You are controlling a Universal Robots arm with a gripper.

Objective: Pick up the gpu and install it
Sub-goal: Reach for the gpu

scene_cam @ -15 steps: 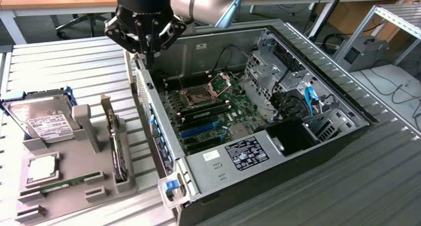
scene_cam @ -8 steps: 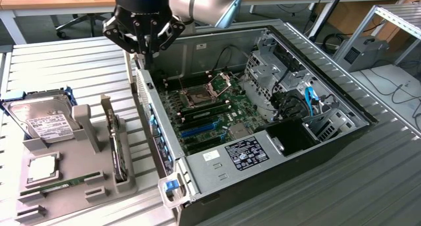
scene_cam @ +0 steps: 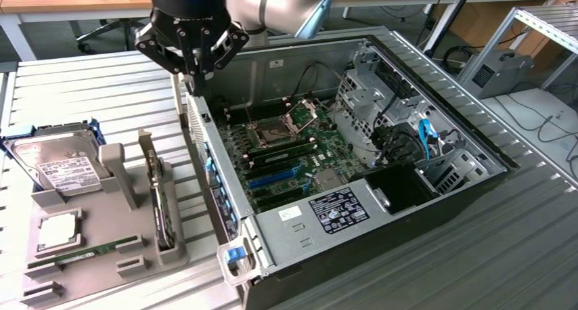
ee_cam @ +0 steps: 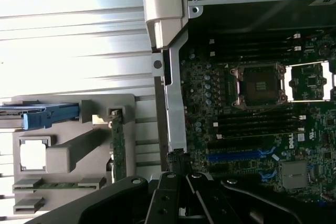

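The pincer (scene_cam: 193, 76) hangs in the upper left of the exterior view, pointing down over the rear edge of the open computer case (scene_cam: 451, 130). It is clenched, its tips drawn together with nothing between them. The gpu (scene_cam: 161, 202) is not in its grip. It stands on edge in a slot of the grey holder (scene_cam: 99, 269) at the lower left of the exterior view, just beside the case's rear wall and well below the pincer. In the wrist view the gpu (ee_cam: 118, 145) shows as a thin green strip upright in the grey holder (ee_cam: 79, 148), with the pincer (ee_cam: 177, 157) near it and beside the case's metal rear frame (ee_cam: 176, 93). The holder also carries a hard drive (scene_cam: 59, 168) with a white label in a blue cradle at its far end, a square processor chip (scene_cam: 56, 230) lying flat, and a narrow green memory stick (scene_cam: 91, 251) near its front. Inside the case the motherboard (scene_cam: 298, 147) lies bare, its processor socket (scene_cam: 271, 130) uncovered and a blue expansion slot (scene_cam: 275, 176) unfilled. Case and holder both rest on the ribbed metal worktop (scene_cam: 91, 86).
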